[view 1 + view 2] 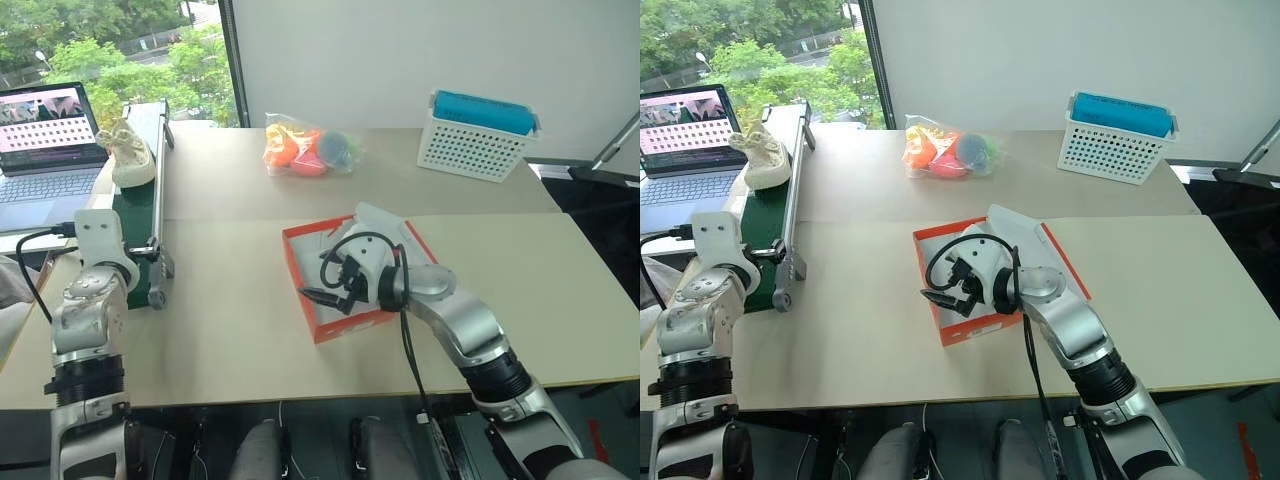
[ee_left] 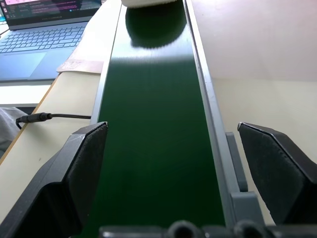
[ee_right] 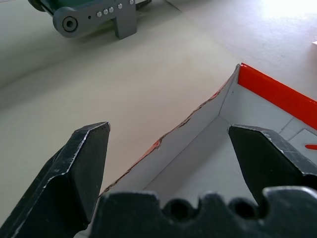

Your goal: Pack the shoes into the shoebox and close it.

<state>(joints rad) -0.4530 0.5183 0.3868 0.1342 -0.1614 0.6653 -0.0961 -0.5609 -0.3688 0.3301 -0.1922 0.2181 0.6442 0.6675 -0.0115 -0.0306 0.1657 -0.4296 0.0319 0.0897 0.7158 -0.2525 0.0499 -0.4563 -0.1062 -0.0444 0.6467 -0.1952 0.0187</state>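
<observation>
Left eye view: one shoe [image 1: 128, 152] sits on the far end of the green conveyor [image 1: 140, 215]; the shoebox [image 1: 322, 318] lies open mid-table [image 1: 220, 330]. Right pincer [image 1: 325, 293] hangs apart over its near-left corner. Left pincer [image 2: 173, 163] is spread wide, empty, above the belt.

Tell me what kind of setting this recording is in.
Probably an indoor robotics lab or test room: pale tables beside a window onto trees, a small green conveyor belt carrying a shoe, and an open laptop at the side.
</observation>
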